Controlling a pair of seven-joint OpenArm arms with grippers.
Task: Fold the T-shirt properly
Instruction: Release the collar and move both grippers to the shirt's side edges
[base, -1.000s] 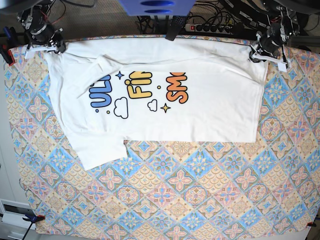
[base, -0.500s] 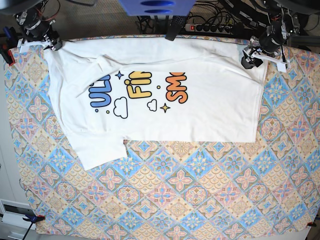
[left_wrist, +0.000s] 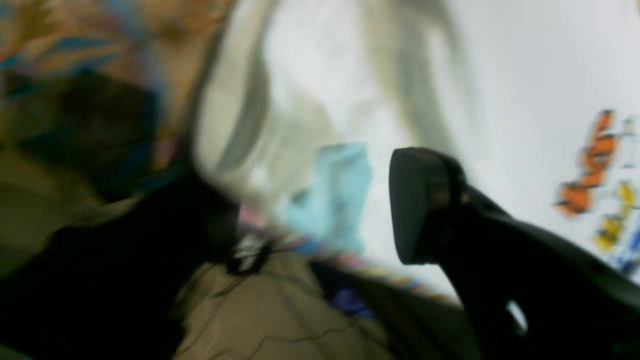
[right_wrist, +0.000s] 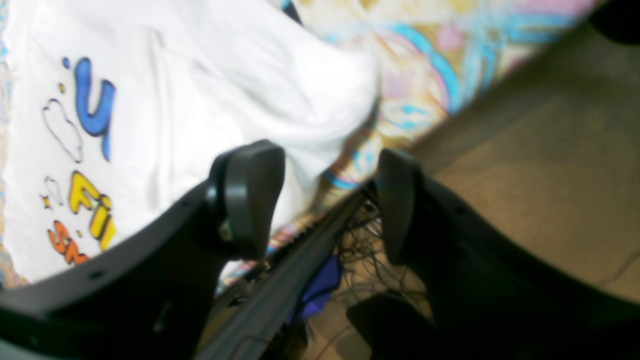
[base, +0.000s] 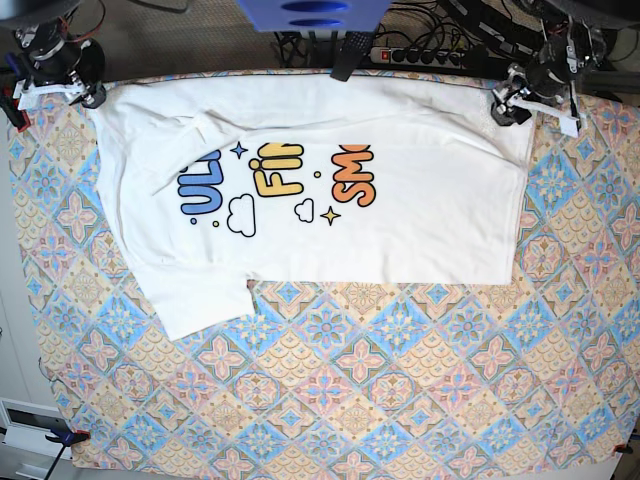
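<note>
With both arms just starting to lift away at the far corners of the table, you are between folds: one lengthwise fold appears to be laid down, and the next has not begun. The T-shirt (base: 320, 190) lies flat on the patterned tablecloth (base: 400, 380), occupying the far half of the table, with its printed lettering facing up and one sleeve (base: 200, 300) projecting toward the near edge on the base view's left.

Check the right gripper (right_wrist: 325, 200) first. Its jaws stand apart with nothing between them, and it is at the shirt's far corner, just inside the table edge. The left gripper (base: 520, 100) is at the opposite far corner, over the shirt's edge. Its wrist view is heavily blurred; only one finger (left_wrist: 420, 200) shows clearly, with a wide gap beside it and no cloth in the gap, so treat it as open and empty.

For the next move, you will probably need to tuck in the projecting sleeve, or grasp two corners along one short edge and carry them across. Regrasp low and evenly, since a single-layer pinch could drag the folded layers apart.
</note>
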